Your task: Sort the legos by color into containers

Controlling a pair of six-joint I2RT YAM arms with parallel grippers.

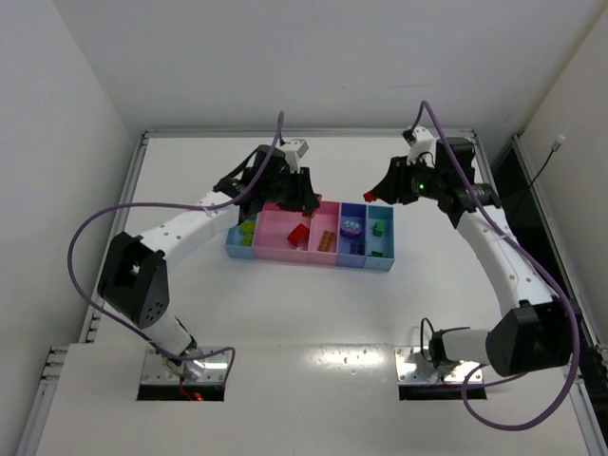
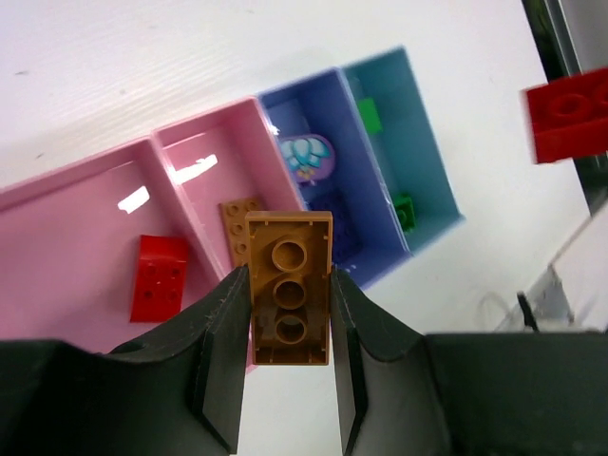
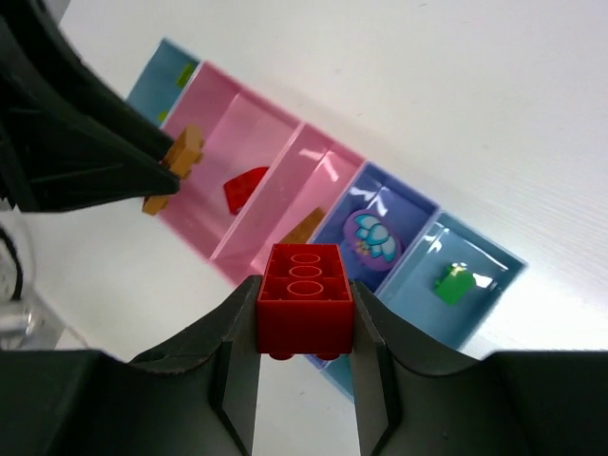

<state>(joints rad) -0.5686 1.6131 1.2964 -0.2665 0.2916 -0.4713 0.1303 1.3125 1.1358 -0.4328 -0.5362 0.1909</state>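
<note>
Two grippers are each grasping one brick in the air near the containers (image 1: 285, 257). The left gripper (image 2: 289, 294) is clenching an orange brick (image 2: 289, 237) by its long sides, hanging over the pink bins. The right gripper (image 3: 304, 290) is pinching a red brick (image 3: 304, 313) and hovering by the far right end of the row. A second red brick (image 2: 158, 275) is lying in the wide pink bin (image 1: 274, 220), and another orange piece (image 2: 237, 223) is sitting in the narrow pink bin (image 1: 326, 253). A purple rounded piece (image 2: 306, 154) is resting in the periwinkle bin (image 1: 353, 254), and green bricks (image 2: 407, 211) are lying in the right light blue bin (image 1: 380, 260). The row is sitting on the white surface (image 1: 285, 304).
</note>
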